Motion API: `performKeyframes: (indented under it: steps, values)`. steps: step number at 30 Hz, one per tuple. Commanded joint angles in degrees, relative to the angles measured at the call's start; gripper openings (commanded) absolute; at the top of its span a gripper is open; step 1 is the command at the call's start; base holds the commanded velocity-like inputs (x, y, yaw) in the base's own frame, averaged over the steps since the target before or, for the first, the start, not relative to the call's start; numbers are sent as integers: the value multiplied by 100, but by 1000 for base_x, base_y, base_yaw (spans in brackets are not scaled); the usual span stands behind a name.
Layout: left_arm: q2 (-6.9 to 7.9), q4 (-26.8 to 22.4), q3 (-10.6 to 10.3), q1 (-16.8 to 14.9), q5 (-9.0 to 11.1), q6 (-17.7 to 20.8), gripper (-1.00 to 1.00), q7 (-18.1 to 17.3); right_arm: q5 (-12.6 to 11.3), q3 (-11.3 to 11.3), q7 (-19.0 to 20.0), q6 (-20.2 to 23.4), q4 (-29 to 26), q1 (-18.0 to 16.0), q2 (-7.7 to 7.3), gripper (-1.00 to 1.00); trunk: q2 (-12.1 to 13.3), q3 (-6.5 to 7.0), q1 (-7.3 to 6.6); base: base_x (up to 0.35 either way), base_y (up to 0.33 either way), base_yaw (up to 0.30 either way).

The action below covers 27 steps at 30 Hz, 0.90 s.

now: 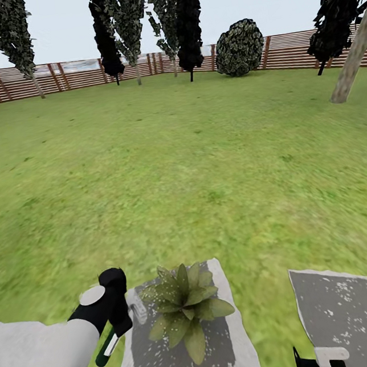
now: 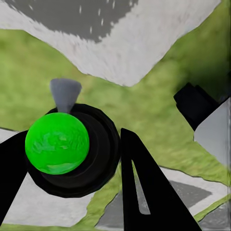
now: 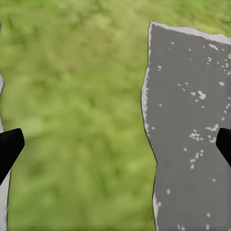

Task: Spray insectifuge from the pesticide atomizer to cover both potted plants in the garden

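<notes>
The pesticide atomizer (image 1: 107, 347) hangs low at the left, a dark body with green and a whitish nozzle (image 1: 139, 310) turned toward a potted plant (image 1: 184, 308). My left gripper (image 1: 117, 325) is shut on it. In the left wrist view the atomizer (image 2: 57, 143) is a green dome in a black ring between the black fingers (image 2: 144, 192), with its grey nozzle (image 2: 65, 94) ahead. The plant stands on a grey stepping stone (image 1: 227, 356), and white insectifuge specks (image 1: 153, 293) dot its left leaves. My right gripper (image 3: 115, 147) stands open over grass and shows at the bottom edge (image 1: 320, 360).
A second stepping stone (image 1: 354, 312), flecked white, lies at the lower right. Open lawn (image 1: 176, 167) stretches to a brown slat fence (image 1: 16, 82). Trees (image 1: 118, 25), a round dark bush (image 1: 239, 47) and a leaning trunk (image 1: 352, 62) stand far off.
</notes>
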Motion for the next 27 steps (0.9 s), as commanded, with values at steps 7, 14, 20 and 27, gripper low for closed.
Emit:
performKeyframes:
  steps: [7,14,20,27]
  values:
    - [12,-12,9,319,7,58,-100,137,61,-39,-33,-13,5,-4,-8,100,-2,-4,-1,0,0,0]
    - [3,-13,444,332,247,49,-100,816,61,-39,-25,-11,5,-4,-8,100,-2,-4,-1,0,0,0]
    - [-4,387,440,333,272,44,-100,868,61,-39,-24,-11,4,-4,-8,100,-2,-4,-1,0,0,0]
    - [-10,510,464,332,272,40,-100,935,61,-39,-24,-11,4,-4,1,100,-2,-4,-1,0,0,189]
